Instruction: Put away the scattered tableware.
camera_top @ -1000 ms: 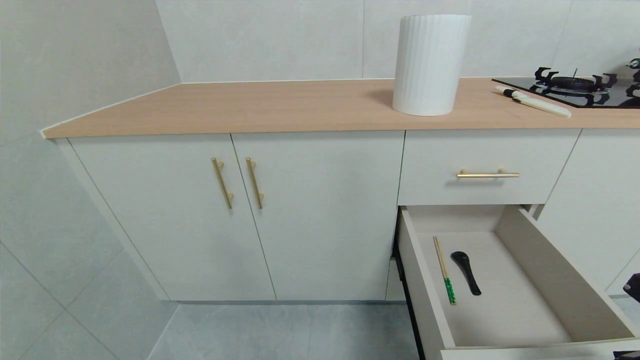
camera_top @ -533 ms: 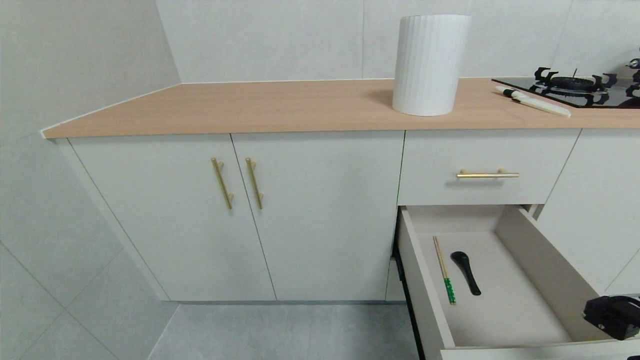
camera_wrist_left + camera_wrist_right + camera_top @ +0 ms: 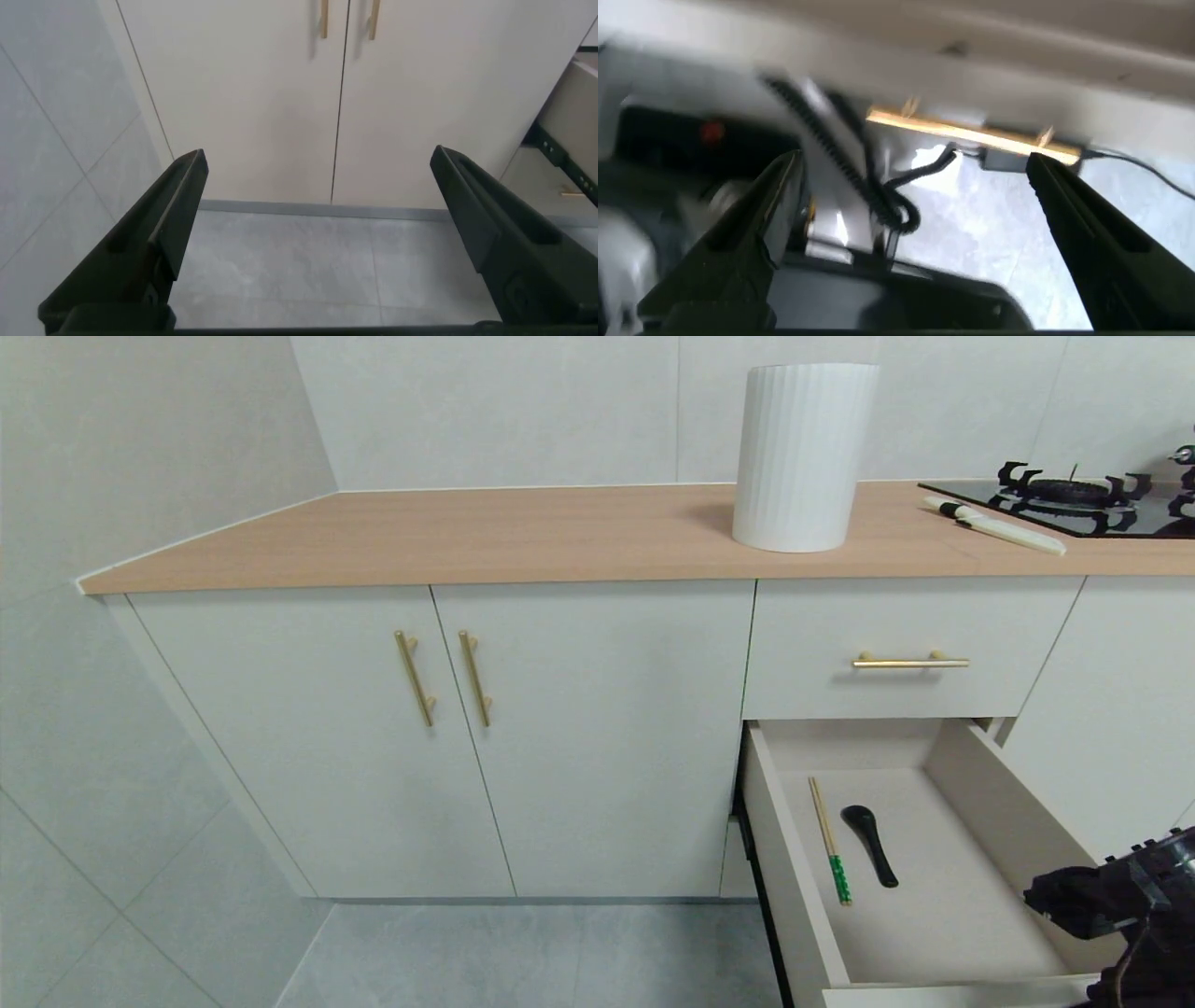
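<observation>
While the right tool (image 3: 1050, 899), spread and empty, hangs lower right at the near corner of the open drawer (image 3: 798, 896): chopsticks (image 3: 830, 841) and spoon (image 3: 870, 845) stowed inside, side by side. Also: left tool (image 3: 318, 163), spread, empty, facing cabinet doors (image 3: 271, 84). Probably next: pushing the open drawer shut.

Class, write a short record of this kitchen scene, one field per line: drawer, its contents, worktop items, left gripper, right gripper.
Drawer: lower drawer pulled open; upper drawer shut
Contents: chopsticks and black spoon, side by side, apart
Worktop: white ribbed container, knife near the hob
Left gripper: open, empty, facing the cupboard doors
Right gripper: open, empty, at the drawer's right front corner
</observation>
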`<state>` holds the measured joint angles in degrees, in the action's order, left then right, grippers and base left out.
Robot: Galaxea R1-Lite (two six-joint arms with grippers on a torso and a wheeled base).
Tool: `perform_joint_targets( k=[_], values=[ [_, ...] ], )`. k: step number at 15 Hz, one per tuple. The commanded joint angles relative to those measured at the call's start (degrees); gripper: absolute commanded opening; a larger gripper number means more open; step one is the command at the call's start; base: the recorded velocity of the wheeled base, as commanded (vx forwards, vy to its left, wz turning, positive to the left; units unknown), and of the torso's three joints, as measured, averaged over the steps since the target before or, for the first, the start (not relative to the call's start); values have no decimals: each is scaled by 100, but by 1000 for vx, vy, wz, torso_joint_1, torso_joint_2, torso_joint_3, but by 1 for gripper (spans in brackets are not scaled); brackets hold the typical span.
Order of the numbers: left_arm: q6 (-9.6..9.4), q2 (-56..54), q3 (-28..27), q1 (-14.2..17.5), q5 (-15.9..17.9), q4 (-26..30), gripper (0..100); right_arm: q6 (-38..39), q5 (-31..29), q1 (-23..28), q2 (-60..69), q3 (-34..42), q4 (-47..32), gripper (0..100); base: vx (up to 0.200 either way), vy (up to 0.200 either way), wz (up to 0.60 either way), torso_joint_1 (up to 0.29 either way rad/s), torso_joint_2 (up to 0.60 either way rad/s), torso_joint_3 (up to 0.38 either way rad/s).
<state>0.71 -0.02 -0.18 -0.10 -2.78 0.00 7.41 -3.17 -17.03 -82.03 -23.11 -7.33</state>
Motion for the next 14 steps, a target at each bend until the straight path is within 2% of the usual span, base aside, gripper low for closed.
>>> perform_joint_targets(
  k=[1, 4, 7, 9, 14],
  values=[
    [0, 2, 1, 1, -3, 0, 100, 120, -193, 7, -481, -9, 302, 100, 0, 0, 0, 0, 0, 0],
    [8, 2, 1, 1, -3, 0, 100, 138, -307, 7, -718, -106, 838, 100, 0, 0, 0, 0, 0, 0],
    [0, 2, 1, 1, -3, 0, 100, 147, -738, 24, -1236, -492, 1163, 100, 0, 0, 0, 0, 0, 0],
    [0, 2, 9, 1, -3, 0, 100, 147, -773, 86, -1685, -985, 1198, 100, 0, 0, 0, 0, 0, 0],
    [0, 2, 1, 1, -3, 0, 100, 138, -755, 622, -2810, -2444, 1198, 100, 0, 0, 0, 0, 0, 0]
  ],
)
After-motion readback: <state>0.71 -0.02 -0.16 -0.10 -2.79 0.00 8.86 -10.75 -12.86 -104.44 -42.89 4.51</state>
